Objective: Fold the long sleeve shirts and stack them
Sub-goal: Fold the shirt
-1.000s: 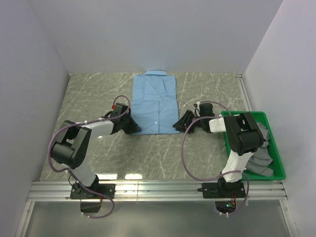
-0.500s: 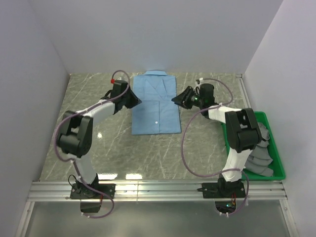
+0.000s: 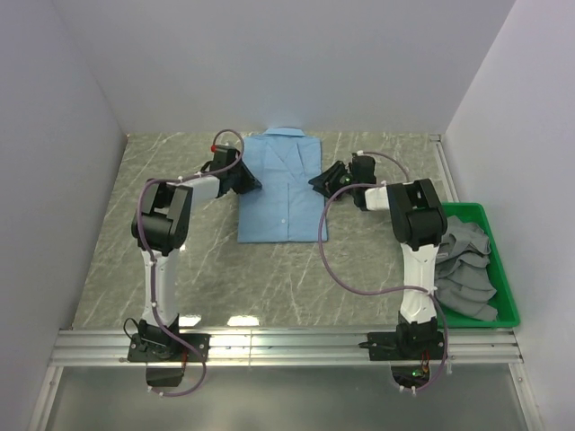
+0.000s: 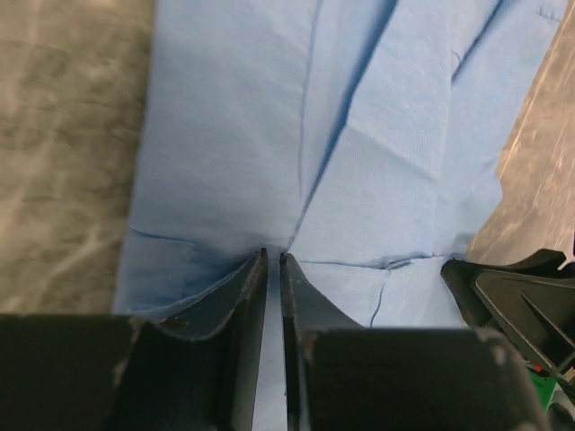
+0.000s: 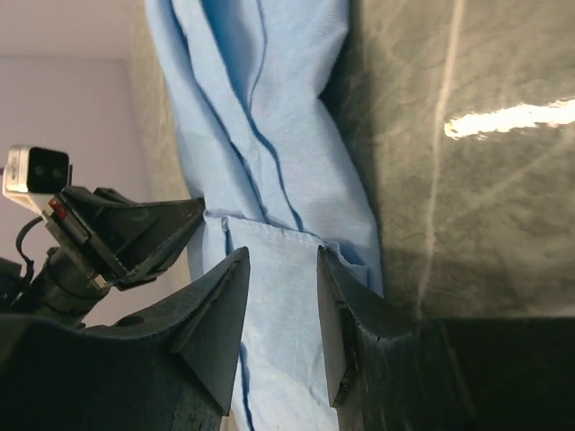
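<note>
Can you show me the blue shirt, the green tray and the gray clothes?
blue shirt (image 3: 281, 193), top view, its buttoned front.
green tray (image 3: 481, 323), top view, its near rim.
gray clothes (image 3: 463, 269), top view, pile's middle.

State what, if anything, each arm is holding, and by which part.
Cannot be told for sure. Left gripper: jaws nearly closed over the light blue shirt, at its left side edge. Right gripper: jaws straddling its right edge, cloth between them.

Both arms reach far forward and angle inward toward each other, the left gripper (image 3: 253, 185) held low, jaws nearly together with a thin slit between; the right gripper (image 3: 314, 182) faces it, fingers parted
</note>
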